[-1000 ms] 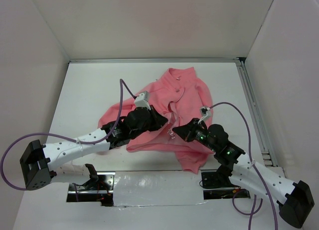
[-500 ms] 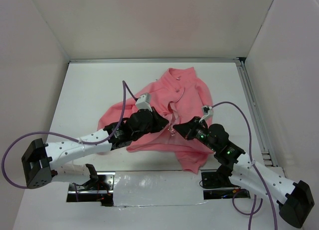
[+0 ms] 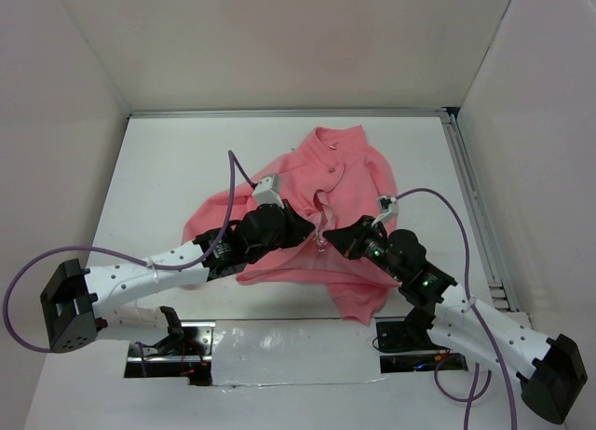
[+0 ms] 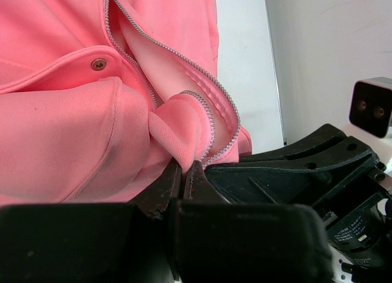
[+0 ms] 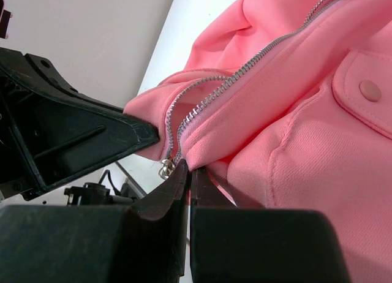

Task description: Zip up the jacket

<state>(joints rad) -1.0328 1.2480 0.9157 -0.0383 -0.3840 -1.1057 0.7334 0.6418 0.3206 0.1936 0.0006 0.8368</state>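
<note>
The salmon-pink jacket [image 3: 349,179] lies crumpled in the middle of the white table, collar at the far end, its front open. My left gripper [image 3: 304,227] is shut on a fold of the jacket's left front edge [image 4: 184,127], right beside the zipper teeth [image 4: 165,47]. My right gripper [image 3: 338,240] is shut on the opposite front edge [image 5: 220,148] at the bottom of the zipper teeth [image 5: 245,71]. The metal slider [image 5: 165,168] hangs just left of the right gripper's fingertips. The two grippers sit close together, facing each other, at the jacket's lower hem.
The right gripper's black body [image 4: 294,166] fills the lower right of the left wrist view. The left gripper's body [image 5: 67,130] fills the left of the right wrist view. A metal rail [image 3: 475,207] runs along the table's right side. Silver tape [image 3: 289,356] covers the near edge.
The left gripper has barely moved, and the right gripper has edged slightly up and left. Both keep their hold on the jacket's edges.
</note>
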